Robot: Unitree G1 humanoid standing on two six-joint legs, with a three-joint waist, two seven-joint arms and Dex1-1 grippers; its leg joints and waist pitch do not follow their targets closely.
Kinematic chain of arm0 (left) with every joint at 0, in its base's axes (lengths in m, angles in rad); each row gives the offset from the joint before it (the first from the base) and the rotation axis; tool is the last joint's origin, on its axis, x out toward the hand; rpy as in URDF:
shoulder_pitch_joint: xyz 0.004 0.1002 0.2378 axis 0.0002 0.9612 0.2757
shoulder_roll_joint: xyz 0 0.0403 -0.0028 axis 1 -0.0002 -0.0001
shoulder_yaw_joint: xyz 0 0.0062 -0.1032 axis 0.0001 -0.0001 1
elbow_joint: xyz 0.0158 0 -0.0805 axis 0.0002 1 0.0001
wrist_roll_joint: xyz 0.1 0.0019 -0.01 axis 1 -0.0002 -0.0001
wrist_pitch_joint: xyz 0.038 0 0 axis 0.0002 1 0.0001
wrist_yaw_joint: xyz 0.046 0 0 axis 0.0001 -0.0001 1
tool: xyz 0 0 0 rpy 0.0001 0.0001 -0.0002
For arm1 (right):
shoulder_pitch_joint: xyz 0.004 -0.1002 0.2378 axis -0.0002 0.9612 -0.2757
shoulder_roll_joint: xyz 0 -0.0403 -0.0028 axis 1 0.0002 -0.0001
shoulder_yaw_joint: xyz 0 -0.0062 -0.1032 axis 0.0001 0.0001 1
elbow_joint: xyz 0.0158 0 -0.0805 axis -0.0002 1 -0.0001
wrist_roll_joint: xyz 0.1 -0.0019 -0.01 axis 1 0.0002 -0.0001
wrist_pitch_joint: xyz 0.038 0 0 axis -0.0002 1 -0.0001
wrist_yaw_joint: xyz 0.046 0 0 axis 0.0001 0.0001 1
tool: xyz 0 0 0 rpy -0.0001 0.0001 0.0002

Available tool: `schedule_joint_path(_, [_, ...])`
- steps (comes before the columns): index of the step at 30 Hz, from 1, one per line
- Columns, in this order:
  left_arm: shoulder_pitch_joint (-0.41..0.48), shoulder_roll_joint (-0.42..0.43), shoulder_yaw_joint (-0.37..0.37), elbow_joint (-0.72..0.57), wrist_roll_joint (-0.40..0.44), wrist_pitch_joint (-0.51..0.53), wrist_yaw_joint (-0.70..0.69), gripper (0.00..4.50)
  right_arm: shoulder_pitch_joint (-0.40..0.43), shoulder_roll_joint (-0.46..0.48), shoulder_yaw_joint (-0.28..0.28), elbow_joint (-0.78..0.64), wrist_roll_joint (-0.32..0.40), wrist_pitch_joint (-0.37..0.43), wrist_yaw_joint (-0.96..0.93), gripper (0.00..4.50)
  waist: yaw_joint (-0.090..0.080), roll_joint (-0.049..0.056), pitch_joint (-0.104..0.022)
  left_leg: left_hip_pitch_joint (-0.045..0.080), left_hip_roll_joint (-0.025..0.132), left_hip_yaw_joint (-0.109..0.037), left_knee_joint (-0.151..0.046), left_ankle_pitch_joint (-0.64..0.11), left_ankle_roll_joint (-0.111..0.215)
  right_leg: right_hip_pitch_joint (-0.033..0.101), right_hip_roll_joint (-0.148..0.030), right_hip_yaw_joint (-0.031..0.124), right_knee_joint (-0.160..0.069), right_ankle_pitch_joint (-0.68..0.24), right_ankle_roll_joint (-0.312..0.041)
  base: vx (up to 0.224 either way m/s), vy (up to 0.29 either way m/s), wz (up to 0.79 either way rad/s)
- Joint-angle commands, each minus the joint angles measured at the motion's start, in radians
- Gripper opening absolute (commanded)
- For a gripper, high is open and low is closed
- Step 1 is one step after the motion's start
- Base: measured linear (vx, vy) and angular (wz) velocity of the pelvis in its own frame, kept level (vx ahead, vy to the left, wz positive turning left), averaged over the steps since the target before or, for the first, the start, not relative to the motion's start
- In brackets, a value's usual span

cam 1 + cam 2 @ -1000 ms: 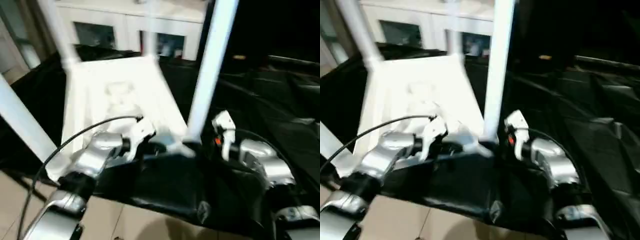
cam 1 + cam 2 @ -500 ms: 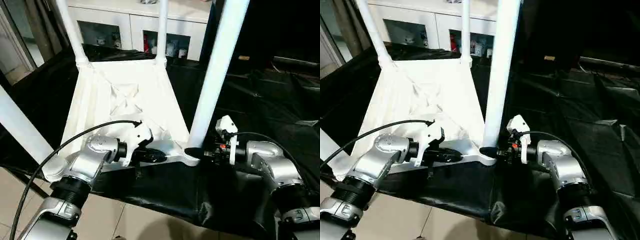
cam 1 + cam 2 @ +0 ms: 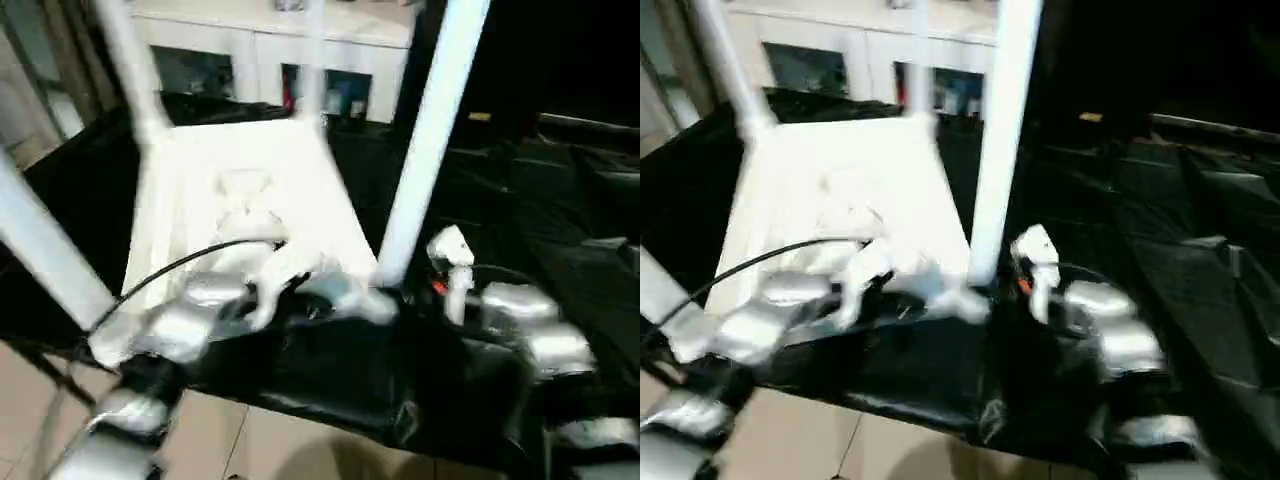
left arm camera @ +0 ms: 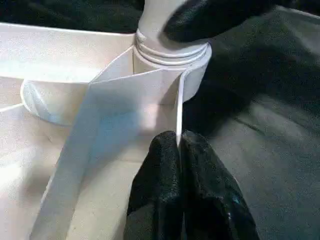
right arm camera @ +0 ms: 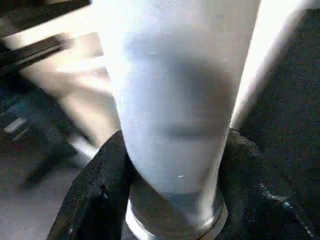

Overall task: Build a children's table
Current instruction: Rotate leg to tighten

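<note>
The right gripper (image 5: pixel 172 200) is clamped round the base of the near right table leg (image 5: pixel 170 100) — a black finger (image 5: pixel 95 195) on either side of the white tube, both pressed against it just above the threaded collar; in the left eye view that same leg (image 3: pixel 430 140) rises from lower centre to the top edge, right of middle, with the right gripper (image 3: pixel 405 300) at its foot. The left gripper (image 4: pixel 181 150) is closed, its two black fingers (image 4: pixel 160 190) pinched on a thin upright rib of the tabletop (image 4: pixel 65 150), right beside the round corner socket (image 4: pixel 170 75) where the leg screws in; the other gripper's black finger shows at the top of that wrist view, against the leg.

Outward now: the tabletop (image 3: pixel 240 190) lies upside down, ribbed underside up, filling the centre-left of the left eye view on a black cloth (image 3: pixel 540 200); two more legs stand in its far corners — one at upper left (image 3: pixel 130 70), one at top centre (image 3: pixel 312 60) — and a fourth leg (image 3: pixel 45 250) slants across the left edge; behind, along the top, a white cabinet with glass doors (image 3: pixel 260 50); pale floor tiles (image 3: pixel 250 450) at the bottom.
</note>
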Motion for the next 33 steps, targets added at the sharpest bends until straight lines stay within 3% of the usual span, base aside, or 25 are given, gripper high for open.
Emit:
schedule_joint_path(1, [-0.039,-0.034,0.031,0.017,0.011,-0.020,0.095,0.00,0.020,0.045,0.017,0.065,-0.040,0.042,-0.120,2.11,0.004,-0.014,-0.061,0.011,0.016,-0.008,-0.068,-0.232,0.020,0.046,-0.062,0.039,-0.097,-0.409,-0.139,0.000,0.000,0.00])
schedule_joint_path(7, [-0.097,-0.124,0.023,0.084,0.053,0.015,0.272,0.00,-0.005,0.175,-0.016,0.100,-0.080,0.065,-0.412,2.09,-0.010,-0.012,-0.057,0.014,0.014,-0.015,-0.074,-0.293,0.006,0.043,-0.061,0.034,-0.110,-0.485,-0.112,0.000,0.000,0.00])
schedule_joint_path(13, [-0.099,-0.135,-0.001,0.082,0.060,-0.013,0.256,0.00,0.000,0.206,0.010,0.059,-0.070,0.012,-0.351,2.09,-0.010,-0.015,-0.059,0.013,0.015,-0.014,-0.076,-0.299,0.021,0.044,-0.061,0.037,-0.109,-0.439,-0.119,0.000,0.000,0.00])
schedule_joint_path(14, [-0.095,-0.132,-0.001,0.078,0.057,-0.016,0.246,0.00,-0.001,0.204,0.003,0.056,-0.060,0.009,-0.341,2.62,-0.009,-0.014,-0.058,0.013,0.015,-0.014,-0.076,-0.296,0.023,0.044,-0.061,0.038,-0.108,-0.434,-0.122,0.000,0.000,0.00])
schedule_joint_path(15, [-0.095,-0.132,-0.001,0.078,0.057,-0.016,0.246,0.00,-0.001,0.204,0.003,0.056,-0.060,0.009,-0.341,2.75,-0.010,-0.014,-0.059,0.013,0.015,-0.014,-0.076,-0.294,0.025,0.045,-0.060,0.038,-0.106,-0.424,-0.128,0.000,0.000,0.00])
schedule_joint_path(20, [-0.079,-0.107,-0.002,0.068,0.045,-0.040,0.204,0.00,-0.001,0.172,-0.009,0.025,-0.015,0.019,-0.246,3.19,-0.008,-0.018,-0.060,0.010,0.016,-0.013,-0.075,-0.274,0.038,0.050,-0.061,0.038,-0.103,-0.404,-0.136,0.000,0.000,0.00])
schedule_joint_path(23, [-0.056,-0.078,0.001,0.043,0.030,-0.060,0.146,0.00,0.007,0.104,0.025,-0.018,-0.003,0.034,-0.090,3.26,-0.005,-0.019,-0.061,0.006,0.020,-0.012,-0.074,-0.250,0.052,0.054,-0.061,0.040,-0.096,-0.350,-0.152,0.000,0.000,0.00])
schedule_joint_path(24, [-0.053,-0.073,0.003,0.039,0.026,-0.059,0.136,0.00,0.008,0.090,0.032,-0.023,-0.003,0.036,-0.063,3.48,-0.004,-0.018,-0.062,0.007,0.020,-0.012,-0.073,-0.239,0.053,0.053,-0.061,0.040,-0.094,-0.331,-0.160,0.000,0.000,0.00])
schedule_joint_path(28, [-0.018,-0.027,0.004,-0.005,-0.020,-0.090,0.008,0.00,0.014,-0.008,0.063,-0.055,0.010,0.054,0.109,3.48,0.001,-0.020,-0.063,0.006,0.022,-0.011,-0.071,-0.219,0.062,0.059,-0.062,0.040,-0.086,-0.274,-0.188,0.000,0.000,0.00])
schedule_joint_path(33, [0.016,0.017,0.007,-0.057,-0.056,-0.067,-0.081,0.00,0.019,-0.078,0.063,-0.071,0.041,0.068,0.243,3.48,0.003,-0.019,-0.064,0.007,0.024,-0.010,-0.069,-0.206,0.070,0.059,-0.063,0.041,-0.080,-0.247,-0.211,0.000,0.000,0.00])
